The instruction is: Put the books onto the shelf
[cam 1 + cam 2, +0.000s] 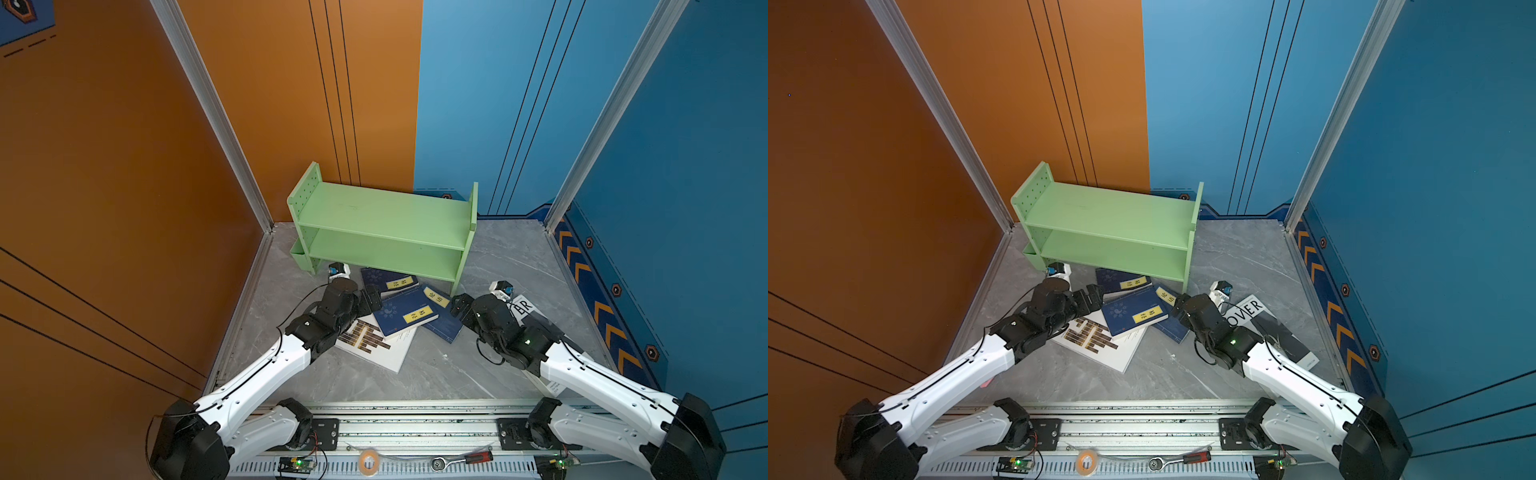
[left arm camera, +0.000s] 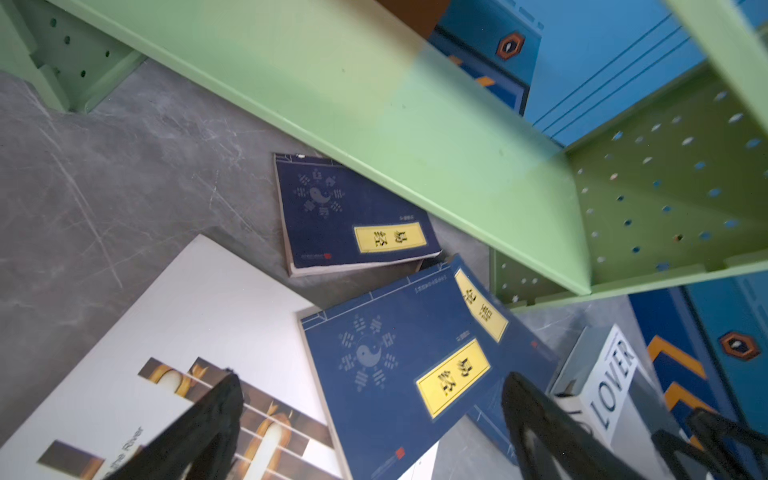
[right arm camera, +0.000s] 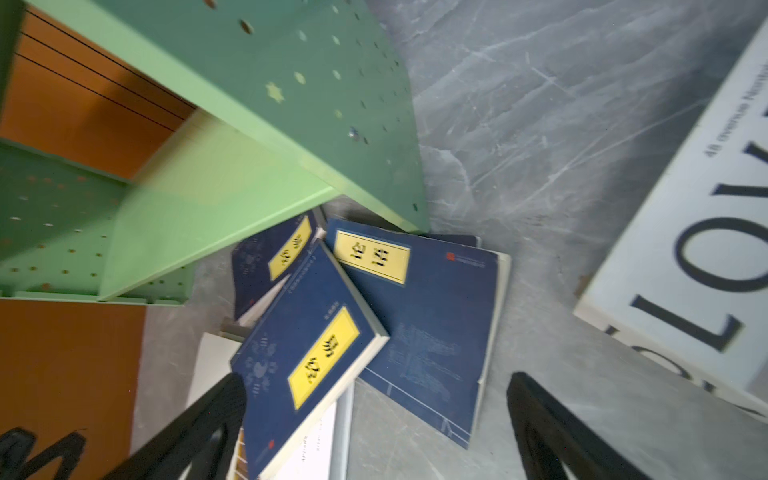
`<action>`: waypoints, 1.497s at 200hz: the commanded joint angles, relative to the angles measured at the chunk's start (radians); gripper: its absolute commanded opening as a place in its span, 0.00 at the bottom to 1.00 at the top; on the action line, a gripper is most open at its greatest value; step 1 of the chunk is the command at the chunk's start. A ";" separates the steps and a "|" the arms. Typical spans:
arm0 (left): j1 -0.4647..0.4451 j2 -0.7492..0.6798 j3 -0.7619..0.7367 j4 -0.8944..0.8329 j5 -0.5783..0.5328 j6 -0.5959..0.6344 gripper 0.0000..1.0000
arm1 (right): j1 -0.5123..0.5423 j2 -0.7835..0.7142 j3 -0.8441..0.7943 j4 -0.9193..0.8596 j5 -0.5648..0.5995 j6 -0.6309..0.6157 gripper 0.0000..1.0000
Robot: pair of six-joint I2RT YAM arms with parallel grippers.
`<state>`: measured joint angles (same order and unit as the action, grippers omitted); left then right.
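So, the green shelf point(image 1: 382, 208) is bare: 3 navy books point(image 1: 405, 311) overlap on the tabletop point(image 1: 436, 374) before it, 1 resting on the block-patterned white book point(image 1: 376, 353). Your left gripper point(image 2: 374, 376) and right gripper point(image 3: 378, 376) flank the pile, jaws wide apart and empty, probably to lift the topmost first.

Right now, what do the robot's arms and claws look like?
The left arm and right arm have smooth white shells with chunky black joints. A thin black cable runs along each. A tiny green light glows on the right one. The left gripper and right gripper each have two black pointed fingers with cut-out holes.
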<state>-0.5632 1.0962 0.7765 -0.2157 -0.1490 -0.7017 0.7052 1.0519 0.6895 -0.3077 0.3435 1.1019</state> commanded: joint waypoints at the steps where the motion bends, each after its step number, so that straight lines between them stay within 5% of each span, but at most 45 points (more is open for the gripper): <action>1: -0.020 0.042 0.046 -0.084 0.140 0.099 0.98 | -0.108 -0.005 0.050 -0.190 -0.021 -0.032 1.00; 46: -0.213 0.202 0.125 0.018 0.216 0.252 0.98 | -0.371 -0.160 0.011 -0.379 -0.055 -0.021 1.00; 104: -0.329 0.568 0.395 0.154 0.399 0.360 0.98 | -0.680 -0.431 -0.084 -0.491 -0.123 -0.047 1.00; 138: -0.366 0.778 0.584 0.156 0.504 0.390 0.98 | -0.839 -0.419 -0.089 -0.529 -0.214 -0.134 1.00; 185: -0.430 0.947 0.746 0.153 0.459 0.423 0.98 | -0.986 -0.390 -0.106 -0.551 -0.308 -0.192 1.00; 217: -0.435 0.919 0.715 0.173 0.411 0.417 0.98 | -0.992 -0.447 -0.117 -0.522 -0.379 -0.198 1.00; 255: -0.411 0.726 0.537 0.188 0.276 0.427 0.98 | -0.905 -0.500 -0.161 -0.482 -0.457 -0.093 1.00; 299: -0.277 0.369 0.264 0.083 0.111 0.354 0.98 | -0.444 -0.492 -0.183 -0.345 -0.248 0.092 1.00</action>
<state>-0.9264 1.6356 1.1404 -0.0456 0.1081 -0.3080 0.0620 0.5385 0.5152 -0.7536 -0.0380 1.0668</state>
